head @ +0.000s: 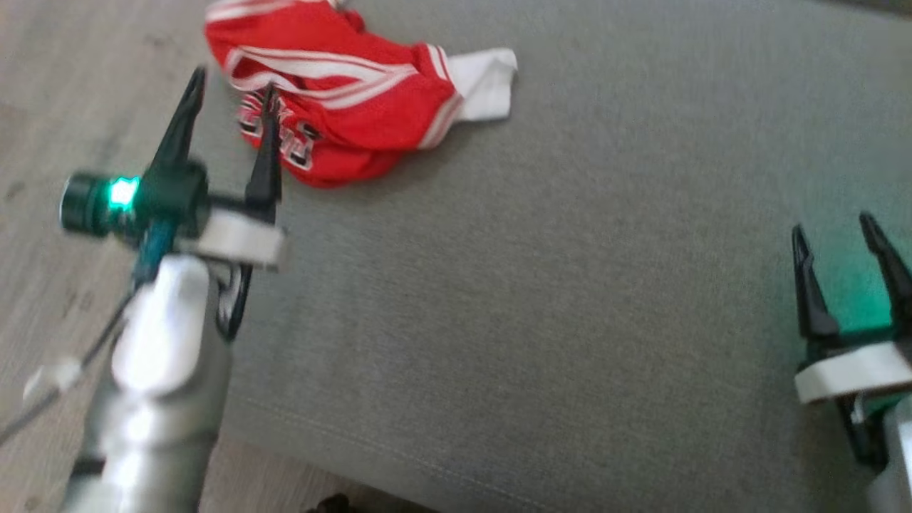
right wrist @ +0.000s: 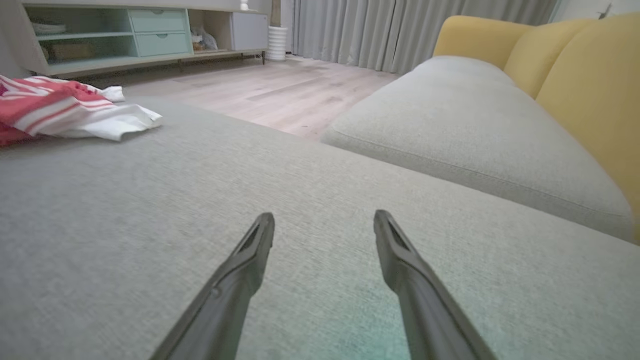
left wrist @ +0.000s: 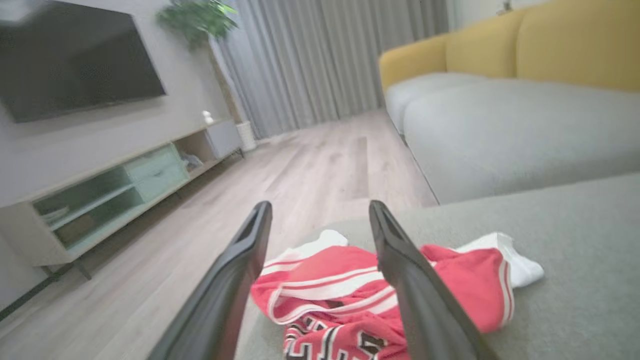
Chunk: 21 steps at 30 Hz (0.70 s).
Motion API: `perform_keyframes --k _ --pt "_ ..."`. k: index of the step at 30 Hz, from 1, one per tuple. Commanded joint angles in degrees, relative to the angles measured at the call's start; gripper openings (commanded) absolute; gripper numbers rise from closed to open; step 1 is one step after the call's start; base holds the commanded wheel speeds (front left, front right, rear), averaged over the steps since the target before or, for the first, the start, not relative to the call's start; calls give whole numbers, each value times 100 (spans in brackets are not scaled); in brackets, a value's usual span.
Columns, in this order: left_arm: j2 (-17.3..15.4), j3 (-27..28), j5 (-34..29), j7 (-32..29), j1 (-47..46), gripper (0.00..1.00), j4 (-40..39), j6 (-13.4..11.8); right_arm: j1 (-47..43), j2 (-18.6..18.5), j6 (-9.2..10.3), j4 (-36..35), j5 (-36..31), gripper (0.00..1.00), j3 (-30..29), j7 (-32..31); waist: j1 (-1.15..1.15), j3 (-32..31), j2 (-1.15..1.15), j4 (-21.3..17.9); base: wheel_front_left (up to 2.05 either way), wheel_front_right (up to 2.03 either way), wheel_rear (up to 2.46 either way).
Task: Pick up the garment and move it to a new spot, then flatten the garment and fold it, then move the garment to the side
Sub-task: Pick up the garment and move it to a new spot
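The garment point(head: 342, 92) is a red jersey with white stripes and a white part, lying crumpled near the far left corner of the grey cushion point(head: 541, 299). My left gripper point(head: 231, 78) is open and raised at the cushion's left edge, its right finger crossing the jersey's near left side. From the left wrist the garment point(left wrist: 340, 295) lies just beyond and below the spread fingers point(left wrist: 415, 285). My right gripper point(head: 832, 229) is open low at the right, over bare cushion. The right wrist sees the garment point(right wrist: 60, 107) far off at the left.
The cushion is a grey ottoman with wood floor point(head: 64, 128) to its left. A yellow-backed sofa with grey seats point(right wrist: 465, 125) stands beyond it. A TV point(left wrist: 75, 60), a low cabinet point(left wrist: 115, 195), a plant and curtains line the far wall.
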<state>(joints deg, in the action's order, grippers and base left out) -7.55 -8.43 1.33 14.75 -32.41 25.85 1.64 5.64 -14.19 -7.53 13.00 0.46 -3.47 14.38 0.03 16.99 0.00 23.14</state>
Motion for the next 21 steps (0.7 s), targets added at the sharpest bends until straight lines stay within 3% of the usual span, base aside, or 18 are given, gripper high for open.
perform_keyframes --k 1,7,15,16,17,18,19,21 --pt "-229 89 -78 7 -512 100 344 67 165 -219 4 -219 -19 100 180 62 -3 608 0 -375 0 0 0" --pt "-45 119 169 -263 -1968 100 2349 237 461 -601 4 -393 -5 100 268 62 -3 1238 0 -844 0 0 0" --pt "20 232 438 -548 -2488 100 3710 291 596 -674 4 -535 -47 100 184 62 -3 1701 0 -1080 0 0 0" --pt "19 248 467 -560 -2523 84 3846 286 605 -662 4 -539 -58 100 173 62 -3 1716 0 -1088 0 0 0" --pt "20 286 523 -553 -2554 40 3959 292 612 -642 4 -536 -68 100 168 62 -3 1715 0 -1096 0 0 0" --pt "31 350 614 -534 -2576 15 4059 315 615 -615 4 -521 -78 100 169 62 -3 1688 0 -1102 0 0 0" --pt "45 391 694 -503 -2589 0 4142 359 605 -581 4 -496 -83 100 171 62 -3 1623 0 -1101 0 0 0" --pt "12 427 777 -348 -2613 0 4221 410 569 -511 4 -417 -85 100 194 62 -3 1430 0 -1105 0 0 0"
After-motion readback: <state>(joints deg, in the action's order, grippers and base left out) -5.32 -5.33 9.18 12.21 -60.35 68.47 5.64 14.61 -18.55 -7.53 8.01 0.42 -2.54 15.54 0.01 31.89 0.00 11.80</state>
